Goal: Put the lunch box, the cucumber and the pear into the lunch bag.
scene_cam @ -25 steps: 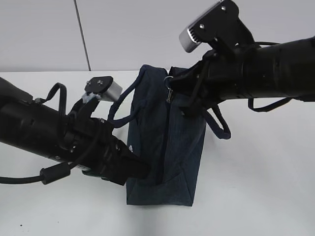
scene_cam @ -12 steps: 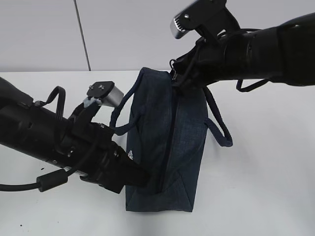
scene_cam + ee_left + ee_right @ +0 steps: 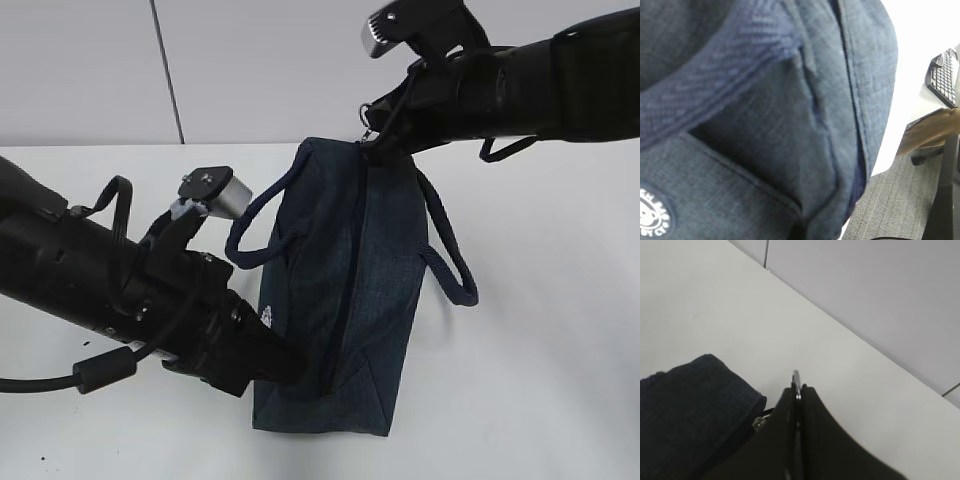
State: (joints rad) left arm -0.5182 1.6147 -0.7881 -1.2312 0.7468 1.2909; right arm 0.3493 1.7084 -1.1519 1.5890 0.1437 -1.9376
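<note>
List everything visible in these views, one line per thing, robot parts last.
lunch bag: one, dark navy, lying on the table mid-scene, zipper line running along its top.
handles: two, navy loops, one on each side of the bag.
ring pull: one, metal, at the bag's far end, pinched between the right jaws.
table: one, white, under everything.
left gripper: one, black, pressed against the bag's near left side.
right gripper: one, black, shut on the ring pull.

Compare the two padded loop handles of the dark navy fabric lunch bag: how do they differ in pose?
The left handle arches up toward the left gripper, while the right handle droops onto the white table. The left sits beside an arm; the right lies clear. Both are navy padded loops.
</note>
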